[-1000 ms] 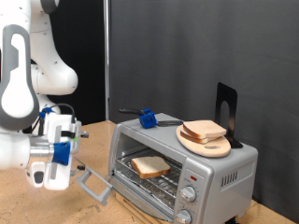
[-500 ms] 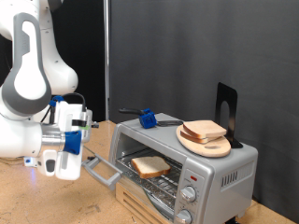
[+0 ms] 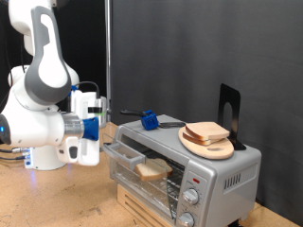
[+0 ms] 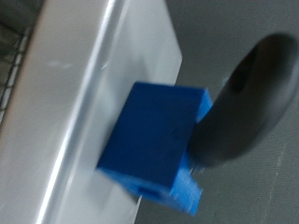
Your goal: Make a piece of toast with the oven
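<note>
Close, blurred view along a slanted silver-metal oven (image 4: pixel 89 84) surface, pale grey with a bright streak of reflected light running down its length. Bright blue block (image 4: pixel 154 140) sitting against the metal edge, boxy, with a lighter blue ridged piece at its lower end. Touching the block's side, a rounded black handle (image 4: pixel 245 103) curving up against a dark grey background; a sliver of wire rack (image 4: pixel 11 56) visible at one edge of the frame.
</note>
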### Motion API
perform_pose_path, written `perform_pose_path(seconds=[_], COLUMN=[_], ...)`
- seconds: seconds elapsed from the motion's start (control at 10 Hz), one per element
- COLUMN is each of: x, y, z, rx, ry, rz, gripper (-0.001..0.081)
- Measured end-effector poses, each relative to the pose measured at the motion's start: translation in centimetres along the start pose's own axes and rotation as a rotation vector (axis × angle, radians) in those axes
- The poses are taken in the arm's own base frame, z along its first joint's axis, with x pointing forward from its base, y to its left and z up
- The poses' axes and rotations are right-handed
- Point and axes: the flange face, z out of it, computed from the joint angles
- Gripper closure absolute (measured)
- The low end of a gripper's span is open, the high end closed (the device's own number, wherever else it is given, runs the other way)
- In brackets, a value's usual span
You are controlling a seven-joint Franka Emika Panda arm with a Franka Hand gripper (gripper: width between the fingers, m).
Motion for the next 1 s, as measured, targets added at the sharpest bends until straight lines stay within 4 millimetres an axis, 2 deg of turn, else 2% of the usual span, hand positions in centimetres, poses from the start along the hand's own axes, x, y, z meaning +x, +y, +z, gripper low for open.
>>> perform_pose_path(seconds=[0.3,0.5,0.7,1.0], x=[-1.5,-2.0,-2.6,-2.4], y=[-0.1,0.2,1.0,1.1], z=[0.9,0.3,-2.1,-7.2], rx=[-0.017,-0.025,-0.003,0.087], ry=[0.008,0.015,0.054,0.221], rz=[0.009,0.045,0.111,0.187], gripper=[-0.0002,-0.0002,-0.0002,-0.0002])
